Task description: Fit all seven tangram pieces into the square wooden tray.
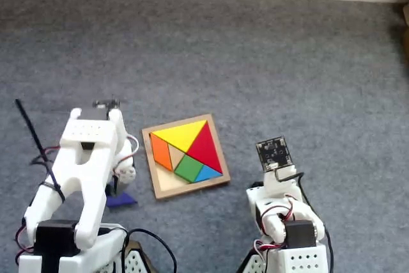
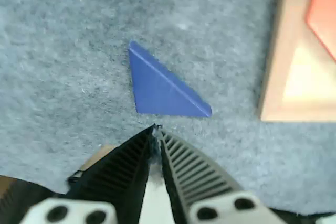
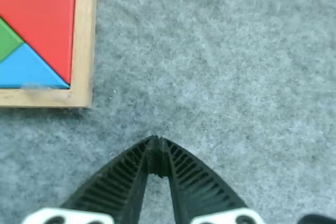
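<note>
In the high view, the left arm is seen at the lower left of the frame, stretched up from its base and bent down over the grey carpet just left of the square wooden tray. The right arm is folded at the lower right, near the tray's right side.

The left gripper is held with its fingers pressed together on nothing, its tips just beside the dark blue triangle. This triangle lies flat on the carpet beside a tray corner; contact cannot be judged. The right gripper is likewise closed and empty, off another tray corner.

6 pieces are counted in the tray:
- a yellow triangle
- a red triangle
- an orange piece
- a beige piece
- a green piece
- a light blue triangle

A bare strip is left along the tray's lower left edge.

In the high view the dark blue triangle is partly covered by the left arm, with much of it showing. In both wrist views the tray is cut off at the frame edge.
</note>
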You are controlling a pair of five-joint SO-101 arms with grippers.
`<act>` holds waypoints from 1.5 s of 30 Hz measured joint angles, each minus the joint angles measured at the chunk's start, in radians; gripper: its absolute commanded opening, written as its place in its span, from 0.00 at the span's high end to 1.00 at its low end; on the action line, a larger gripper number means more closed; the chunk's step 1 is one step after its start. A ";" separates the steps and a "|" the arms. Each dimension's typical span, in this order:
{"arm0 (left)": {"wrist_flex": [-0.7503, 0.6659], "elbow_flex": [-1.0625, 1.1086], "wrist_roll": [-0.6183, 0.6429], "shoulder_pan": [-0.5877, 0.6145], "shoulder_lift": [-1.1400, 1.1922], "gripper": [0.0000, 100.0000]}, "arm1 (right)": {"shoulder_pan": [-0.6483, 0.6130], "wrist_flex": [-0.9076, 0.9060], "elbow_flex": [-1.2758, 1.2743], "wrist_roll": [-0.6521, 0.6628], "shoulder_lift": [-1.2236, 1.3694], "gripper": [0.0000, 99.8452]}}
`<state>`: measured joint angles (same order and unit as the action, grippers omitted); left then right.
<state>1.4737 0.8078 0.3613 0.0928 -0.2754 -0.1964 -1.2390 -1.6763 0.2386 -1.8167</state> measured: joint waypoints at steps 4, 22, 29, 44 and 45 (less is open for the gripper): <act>-0.094 0.068 0.023 -0.002 0.000 0.99 | 0.000 0.000 0.000 0.000 0.000 0.99; -0.448 0.196 0.239 0.005 -0.002 0.99 | 0.000 0.000 0.000 0.000 0.000 0.99; -0.552 0.210 0.307 0.005 -0.005 0.99 | 0.000 0.000 0.000 0.000 0.000 0.99; -0.060 -0.005 0.279 0.002 -0.160 0.99 | 0.000 0.000 0.000 0.000 0.000 0.99; -0.044 0.015 0.249 0.002 -0.180 0.99 | 0.000 0.000 0.000 0.000 0.000 0.99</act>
<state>1.4293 0.8232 0.6099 0.0944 -0.4549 -0.1964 -1.2390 -1.6763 0.2386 -1.8167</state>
